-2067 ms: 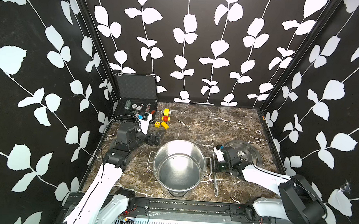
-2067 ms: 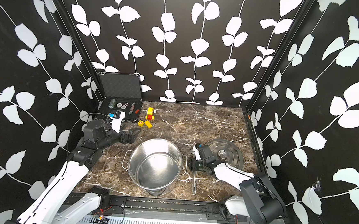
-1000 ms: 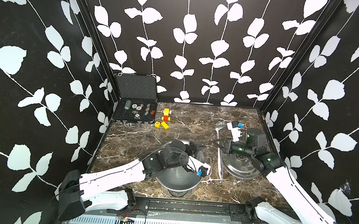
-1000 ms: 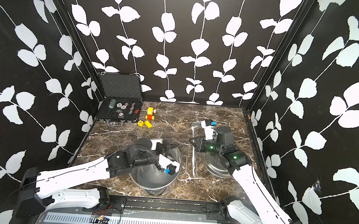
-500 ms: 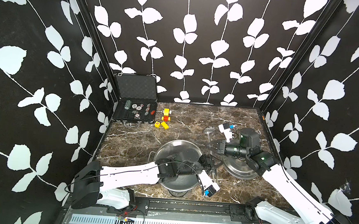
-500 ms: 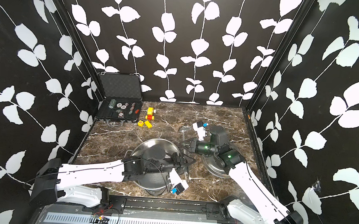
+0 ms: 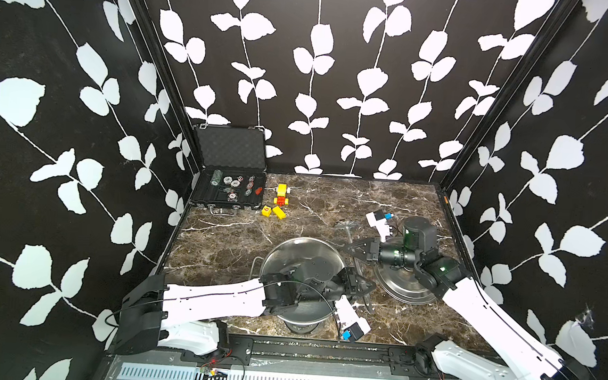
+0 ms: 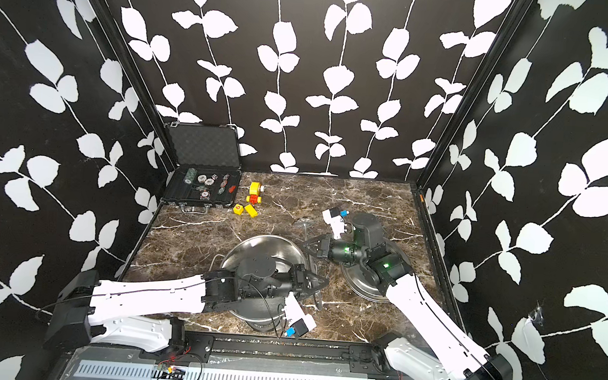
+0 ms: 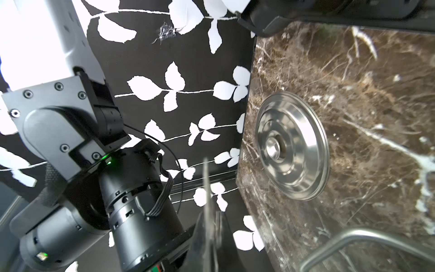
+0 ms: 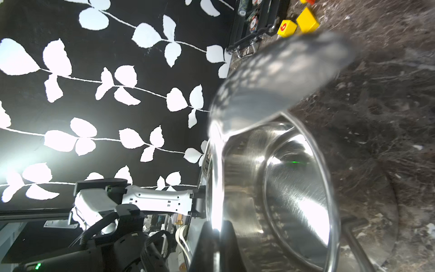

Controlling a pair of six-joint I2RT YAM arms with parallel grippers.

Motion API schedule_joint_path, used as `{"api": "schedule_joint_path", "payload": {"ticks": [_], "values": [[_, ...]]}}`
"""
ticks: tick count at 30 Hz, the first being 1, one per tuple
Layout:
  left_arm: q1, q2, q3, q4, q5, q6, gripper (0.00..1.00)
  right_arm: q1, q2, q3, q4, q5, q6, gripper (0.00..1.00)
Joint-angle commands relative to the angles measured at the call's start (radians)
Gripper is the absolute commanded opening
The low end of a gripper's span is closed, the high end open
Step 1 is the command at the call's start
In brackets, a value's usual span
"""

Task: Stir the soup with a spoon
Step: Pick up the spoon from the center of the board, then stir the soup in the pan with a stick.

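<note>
The spoon is held by both arms just to the right of the pot, in the gap between the pot and the lid. Its small round bowl points toward the back edge of the tabletop and its thin handle runs toward the front edge. The right gripper is clamped tight on the handle just behind the bowl. In the right wrist view the blurred bowl looms in front of the pot's shiny bare steel inside. The left arm reaches across the pot's mouth, and the left gripper is pinched closed on the handle nearer its front end. In the left wrist view the handle rises as a thin blurred strip from between the closed fingers. The pot stands near the middle of the front edge. The lid lies flat toward the right edge, partly under the right arm. An open black case of chips sits in the back left corner, with yellow toy blocks just beside it.
</note>
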Motion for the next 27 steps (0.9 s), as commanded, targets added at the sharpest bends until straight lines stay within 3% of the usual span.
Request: {"api": "schedule_joint_path", "payload": {"ticks": [1,3,6,9,11,15,20,27], "values": [[-0.009,-0.036,-0.016,0.055,0.010,-0.087,0.00,0.001,-0.025,0.003,0.082,0.047,-0.043,0.05],[-0.010,-0.047,-0.020,0.086,0.014,-0.140,0.00,0.002,-0.041,-0.003,0.083,0.059,-0.048,0.16],[-0.011,-0.086,-0.025,0.171,0.015,-0.289,0.00,0.007,-0.083,-0.013,0.078,0.094,-0.085,0.46],[-0.010,-0.170,-0.020,0.232,0.013,-0.540,0.00,0.011,-0.156,-0.029,0.026,0.168,-0.174,0.72],[-0.006,-0.239,0.015,0.180,0.002,-0.699,0.00,0.012,-0.210,-0.048,-0.024,0.243,-0.251,0.81],[0.021,-0.342,0.091,0.027,-0.021,-0.942,0.00,0.012,-0.359,-0.139,-0.047,0.425,-0.326,0.88],[0.087,-0.432,0.120,-0.120,-0.032,-1.210,0.00,0.012,-0.448,-0.173,-0.103,0.530,-0.395,0.88],[0.134,-0.487,0.028,-0.201,-0.109,-1.388,0.00,0.012,-0.429,-0.156,-0.179,0.621,-0.447,0.88]]}}
